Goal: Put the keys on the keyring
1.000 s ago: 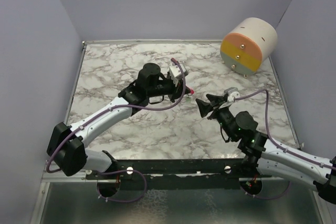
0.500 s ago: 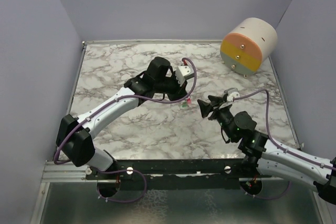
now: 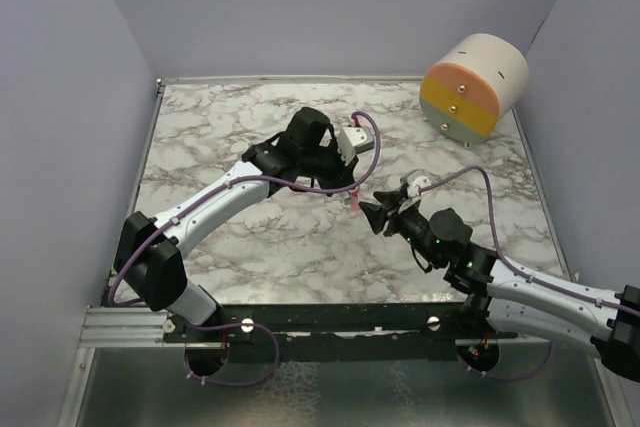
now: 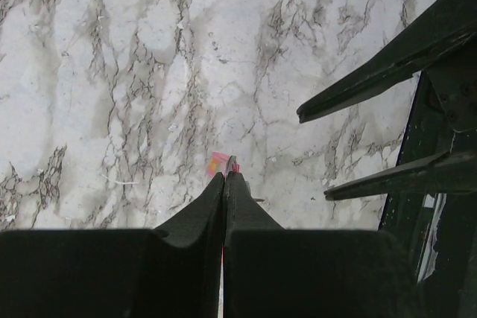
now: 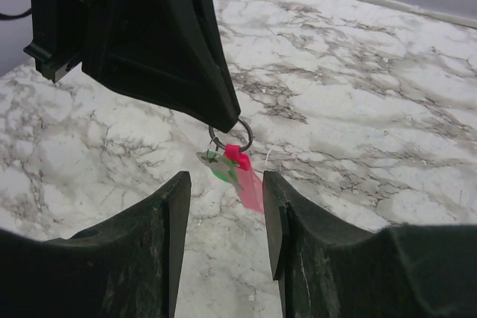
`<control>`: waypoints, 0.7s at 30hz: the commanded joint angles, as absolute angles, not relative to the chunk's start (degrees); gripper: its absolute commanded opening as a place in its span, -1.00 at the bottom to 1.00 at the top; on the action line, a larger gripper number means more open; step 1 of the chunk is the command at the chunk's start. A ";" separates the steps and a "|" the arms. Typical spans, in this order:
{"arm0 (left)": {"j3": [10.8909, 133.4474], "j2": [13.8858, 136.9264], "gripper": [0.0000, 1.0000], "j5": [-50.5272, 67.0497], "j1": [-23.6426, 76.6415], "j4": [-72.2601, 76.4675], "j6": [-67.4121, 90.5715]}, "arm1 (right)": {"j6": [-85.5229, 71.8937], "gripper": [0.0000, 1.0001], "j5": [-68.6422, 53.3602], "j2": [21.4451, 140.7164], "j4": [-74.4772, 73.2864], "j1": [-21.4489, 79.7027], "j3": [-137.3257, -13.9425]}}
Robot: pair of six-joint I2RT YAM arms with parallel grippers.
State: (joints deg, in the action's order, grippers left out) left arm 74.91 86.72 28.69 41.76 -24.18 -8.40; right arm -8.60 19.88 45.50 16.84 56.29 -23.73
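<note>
Left pincer (image 4: 226, 178) clamped the ring (image 5: 231, 134), so pink key (image 5: 247, 178) and green key (image 5: 218, 167) dangled below it. Right pincer (image 5: 226, 188) hovered half-open beside the ring, likely to steady them.

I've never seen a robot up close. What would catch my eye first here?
Over the middle of the marble table, the left end effector pinches a small metal ring. Two tiny keys, one pink and one green, dangle at it. The right end effector faces them with its jaws open, close by. At the far right corner lies a round cream drum with an orange and yellow face.
</note>
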 commanded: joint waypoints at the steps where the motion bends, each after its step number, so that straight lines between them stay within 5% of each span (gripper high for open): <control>1: 76.64 87.31 -1.00 27.60 42.01 -25.64 -8.98 | -7.77 -0.18 14.53 49.45 19.42 56.60 -25.33; 21: 75.97 87.64 -1.00 28.44 42.41 -25.19 -8.64 | -9.23 -0.31 15.56 58.28 26.73 56.57 -26.73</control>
